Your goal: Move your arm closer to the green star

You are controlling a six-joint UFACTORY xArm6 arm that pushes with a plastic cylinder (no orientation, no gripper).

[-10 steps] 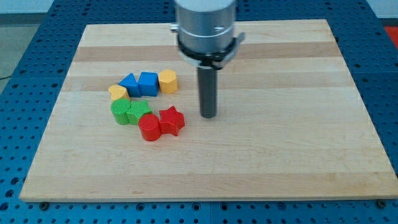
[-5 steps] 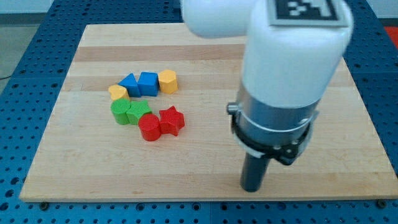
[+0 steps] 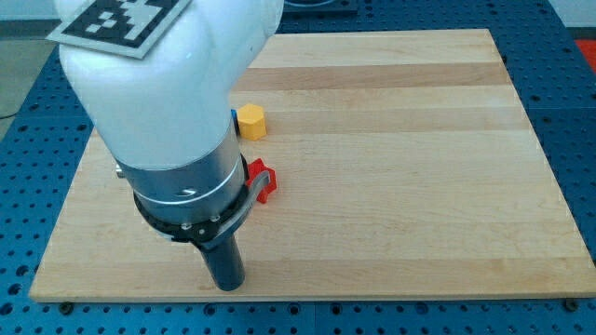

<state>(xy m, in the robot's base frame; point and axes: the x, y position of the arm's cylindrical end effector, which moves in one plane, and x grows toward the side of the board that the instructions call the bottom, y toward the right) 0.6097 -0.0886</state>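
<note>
My arm fills the view's left and hides most of the block cluster, the green star included. My tip (image 3: 224, 285) rests on the board near its bottom edge, left of centre. Only a yellow hexagon block (image 3: 250, 121), part of a red star (image 3: 264, 180) and a sliver of a blue block (image 3: 233, 116) show past the arm. The red star lies up and to the right of my tip. How far my tip is from the green star cannot be told.
The wooden board (image 3: 419, 167) lies on a blue perforated table (image 3: 577, 37). The board's bottom edge runs just below my tip.
My arm has swept from the board's middle to the bottom right, then left along the bottom edge. It now covers the green, blue, red and yellow blocks on the left.
</note>
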